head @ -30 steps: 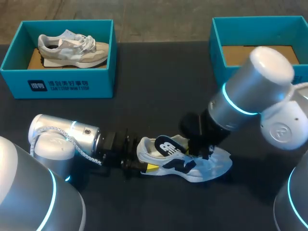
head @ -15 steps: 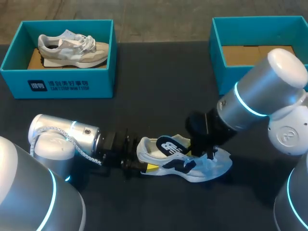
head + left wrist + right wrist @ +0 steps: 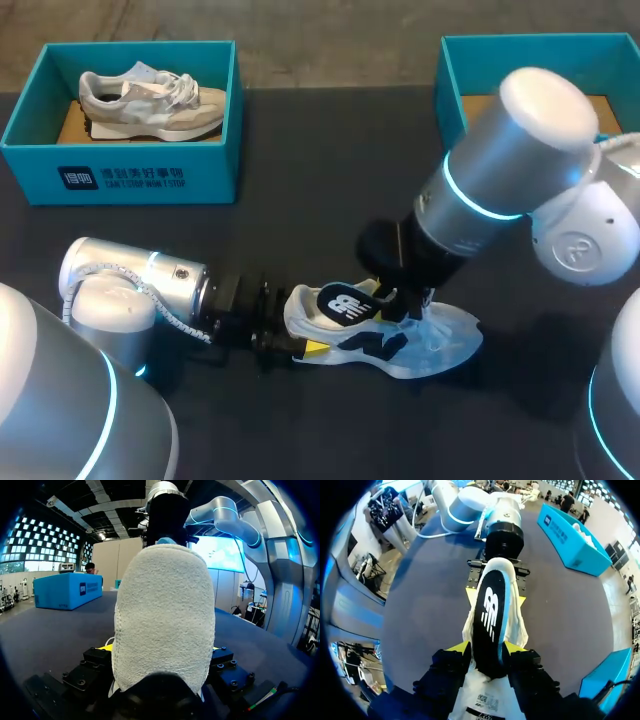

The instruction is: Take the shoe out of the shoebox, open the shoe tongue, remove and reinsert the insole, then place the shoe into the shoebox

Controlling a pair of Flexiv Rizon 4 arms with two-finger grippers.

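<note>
1. Pale blue and white, with dark navy panels, the shoe point(image 3: 420, 345) lay on its sole on the dark worktop point(image 3: 330, 180), near the front edge between my two arms and well apart from both boxes.
2. Its dark insole point(image 3: 343, 304) carried a bold white logo, which I did not read off; the same mark showed plainly in the right wrist view point(image 3: 490, 615).
3. The left shoebox point(image 3: 215, 170), teal, had a black logo and two lines of dark print on its front wall. A beige shoe point(image 3: 150, 100) lay inside it.
4. The right shoebox point(image 3: 452, 110), also teal, showed its brown cardboard floor.
5. My left arm point(image 3: 150, 285) lay low along the worktop, and the left jaws were clenched on the heel of the shoe. In the left wrist view the white towelling heel point(image 3: 162, 620) stood between the fingers, and the right wrist view showed a yellow tip on either side of the heel.
6. My right arm point(image 3: 500, 170) reached down over the shoe's opening. The right jaws were grasping the insole just forward of its logo, one yellow fingertip point(image 3: 461, 646) pressed to each edge, while its forward end still sat in the shoe.
7. Compared with half a second before, my right arm had swung toward the left and its wrist stood higher over the shoe. The insole had shifted a little toward the heel and its logo faced the head camera more squarely.
8. The shoe, my left arm and both boxes had not moved.
</note>
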